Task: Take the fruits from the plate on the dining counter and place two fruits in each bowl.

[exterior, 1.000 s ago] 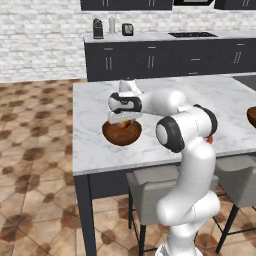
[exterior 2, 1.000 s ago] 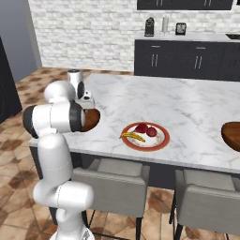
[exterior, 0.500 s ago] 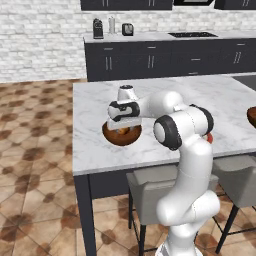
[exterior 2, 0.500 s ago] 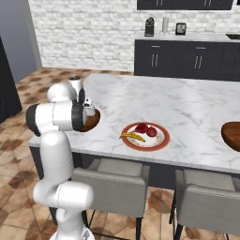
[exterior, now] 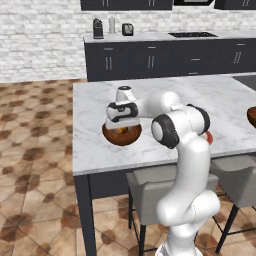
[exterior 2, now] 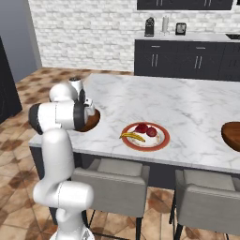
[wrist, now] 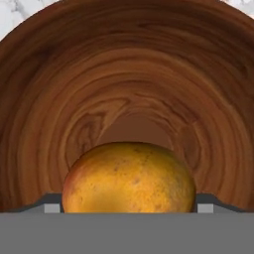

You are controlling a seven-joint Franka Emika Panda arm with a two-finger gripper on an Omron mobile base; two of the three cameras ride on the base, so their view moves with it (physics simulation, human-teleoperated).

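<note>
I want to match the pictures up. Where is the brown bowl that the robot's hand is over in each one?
Left base view: bowl left of centre, near the counter's front edge.
Right base view: its rim shows at left, behind the arm.
Hand view: its inside spreads across the picture.
Shared landmark: the orange fruit inside it.

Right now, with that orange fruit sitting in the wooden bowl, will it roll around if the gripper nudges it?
Probably a little: the orange fruit looks smooth and rounded, so it could slip. The bowl has steep curved walls, so the fruit would likely settle back to the bottom. It looks firm, not squashy.
</note>
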